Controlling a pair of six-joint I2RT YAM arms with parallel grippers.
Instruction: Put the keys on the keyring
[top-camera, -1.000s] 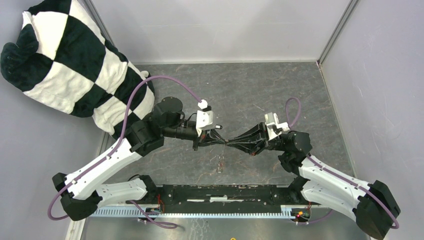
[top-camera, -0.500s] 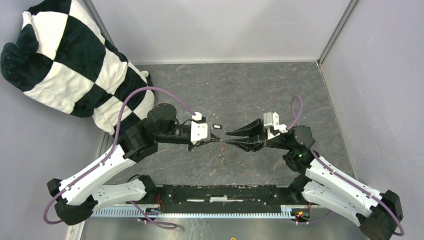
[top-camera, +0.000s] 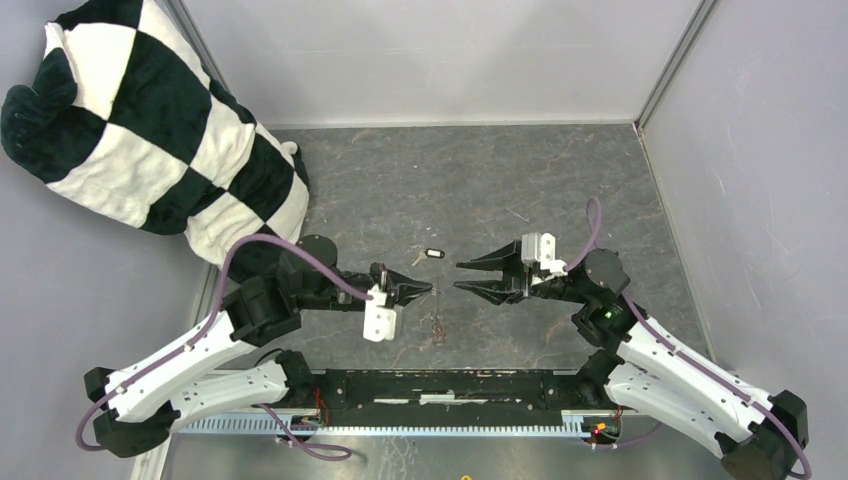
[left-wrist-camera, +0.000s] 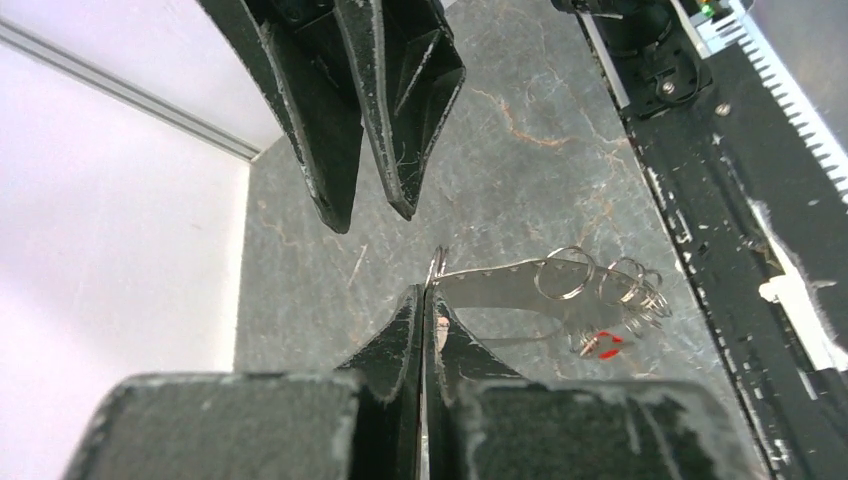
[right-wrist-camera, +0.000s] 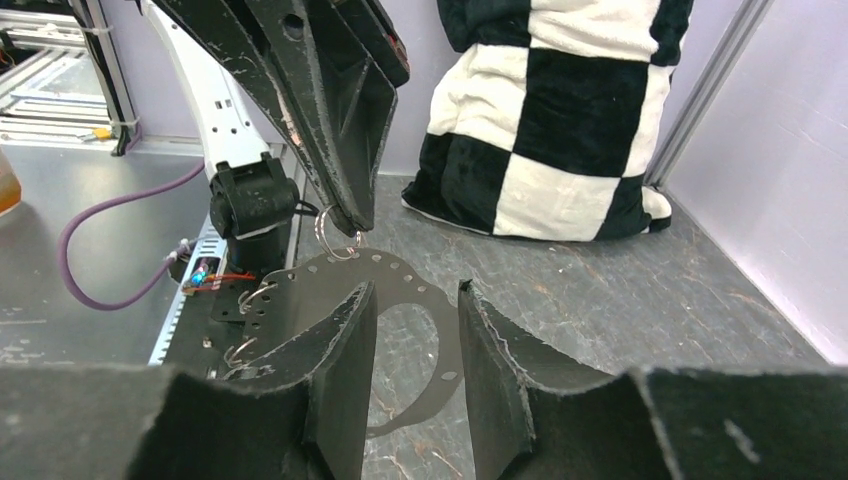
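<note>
Above the tabletop (top-camera: 480, 180), toward the middle of its near edge, the keyring (left-wrist-camera: 500, 285) hangs from my left claw (left-wrist-camera: 425, 310), which is clenched on its edge. The red-tagged key (left-wrist-camera: 605, 343) looks threaded on already; the black-tagged key (top-camera: 433, 253) lies loose farther back, so I judge half remains (no tray or box anywhere). My right claw (top-camera: 458, 276) gapes, empty.

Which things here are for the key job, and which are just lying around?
For the job: the keyring, pinched by the shut left gripper; the red-tagged key at its far end; the black-tagged key lying on the table; the open right gripper.
Just lying about: the checkered pillow in the far left corner.
</note>
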